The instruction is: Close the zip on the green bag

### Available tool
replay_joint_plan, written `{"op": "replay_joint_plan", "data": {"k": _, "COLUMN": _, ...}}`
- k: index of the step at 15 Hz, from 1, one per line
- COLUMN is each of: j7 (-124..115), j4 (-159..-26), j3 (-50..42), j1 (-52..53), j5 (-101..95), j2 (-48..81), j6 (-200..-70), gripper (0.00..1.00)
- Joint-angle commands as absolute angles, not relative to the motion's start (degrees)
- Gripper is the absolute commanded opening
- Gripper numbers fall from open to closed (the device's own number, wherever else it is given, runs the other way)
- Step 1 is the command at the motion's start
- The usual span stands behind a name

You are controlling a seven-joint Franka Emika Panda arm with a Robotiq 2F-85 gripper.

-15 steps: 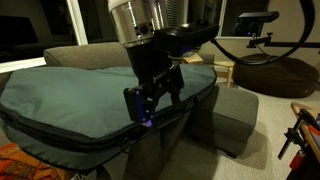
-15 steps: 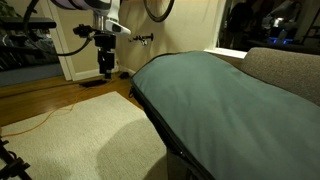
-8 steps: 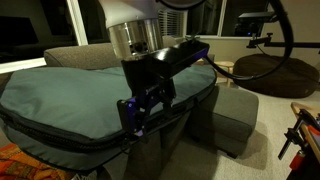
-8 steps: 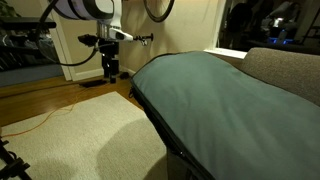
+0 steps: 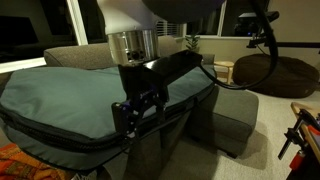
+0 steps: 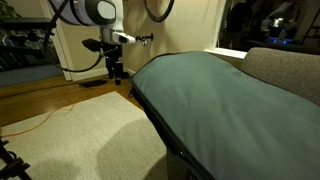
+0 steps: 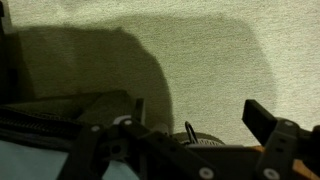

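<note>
The green bag (image 5: 70, 95) is a very large teal soft case lying flat over a sofa; in an exterior view it fills the right side (image 6: 215, 100). Its zip (image 5: 60, 137) is a dark band running round the side edge, also seen along the near rim (image 6: 150, 115). My gripper (image 5: 133, 118) hangs just off the bag's front edge, fingers pointing down. From the far side it sits beyond the bag's end (image 6: 117, 73). In the wrist view the gripper (image 7: 198, 111) is open over beige carpet, nothing between its fingers, with the bag's corner (image 7: 20, 165) at lower left.
A grey sofa (image 6: 285, 65) lies under the bag, with a grey footstool (image 5: 235, 115) beside it. A dark brown beanbag (image 5: 275, 70) sits at the back. A beige rug (image 6: 80, 135), an orange cable (image 6: 30, 125) and wood floor (image 6: 40, 95) lie below the arm.
The gripper has come down and shifted closer to the bag's edge over the last second. Its jaws have stayed open and the bag has not moved.
</note>
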State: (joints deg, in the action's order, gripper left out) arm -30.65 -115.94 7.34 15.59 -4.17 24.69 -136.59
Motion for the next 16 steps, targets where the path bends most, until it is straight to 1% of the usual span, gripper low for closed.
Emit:
{"op": "replay_joint_plan", "data": {"k": 1, "j7": -30.15, "j4": -115.84, "j3": 6.07, "j1": 16.78, "j5": -3.46, "j2": 24.61, "j6": -136.51, "gripper": 1.00}}
{"op": "replay_joint_plan", "data": {"k": 5, "j7": -30.16, "j4": -115.79, "j3": 6.02, "j1": 16.84, "j5": -3.48, "j2": 24.62, "j6": -136.53, "gripper": 1.00}}
{"op": "replay_joint_plan", "data": {"k": 9, "j7": -25.52, "j4": -111.12, "j3": 6.83, "j1": 15.09, "j5": -0.32, "j2": 30.86, "j6": -135.88, "gripper": 1.00}}
{"op": "replay_joint_plan", "data": {"k": 16, "j7": -21.39, "j4": -101.19, "j3": 5.51, "j1": 13.86, "j5": 2.13, "j2": 40.88, "j6": -134.83, "gripper": 1.00}}
